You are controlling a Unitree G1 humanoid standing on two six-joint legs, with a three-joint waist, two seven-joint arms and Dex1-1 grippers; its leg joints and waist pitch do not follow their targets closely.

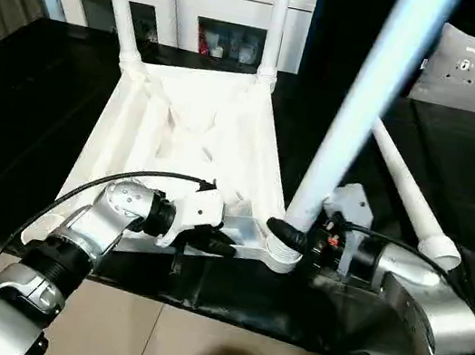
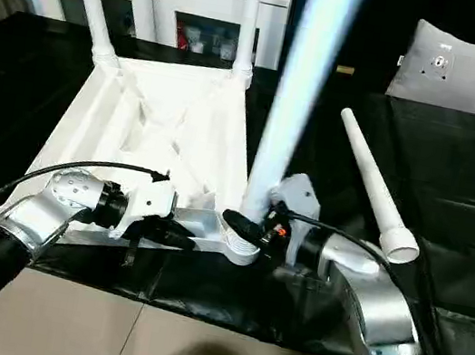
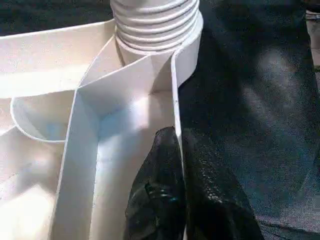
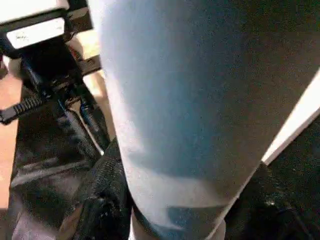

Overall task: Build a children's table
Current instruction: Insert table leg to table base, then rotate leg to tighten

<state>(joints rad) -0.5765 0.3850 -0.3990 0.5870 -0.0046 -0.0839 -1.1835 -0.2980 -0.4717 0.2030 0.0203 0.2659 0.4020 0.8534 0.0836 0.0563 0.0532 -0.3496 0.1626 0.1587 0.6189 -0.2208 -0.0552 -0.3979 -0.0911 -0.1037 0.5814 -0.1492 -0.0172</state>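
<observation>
White ribbed plastic tabletop (image 1: 181, 131) lay upside down on the black surface (image 1: 29, 104); left fingers (image 3: 172, 200) pinched shut on its near rim. Right fingers (image 4: 100, 210) closed around third tapered white leg (image 1: 362, 98), seated in near corner socket (image 1: 281, 257). Next: likely twist tight, then fetch the loose leg (image 1: 408, 203).

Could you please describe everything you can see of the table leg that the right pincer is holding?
The held leg is a long, round, tapered white plastic tube, smooth, standing nearly upright and leaning slightly. Its ridged lower end sits in the near corner socket of the upturned tabletop. The right pincer grips it just above the socket, a black finger on either side. Its upper end runs beyond the picture's top edge.
</observation>
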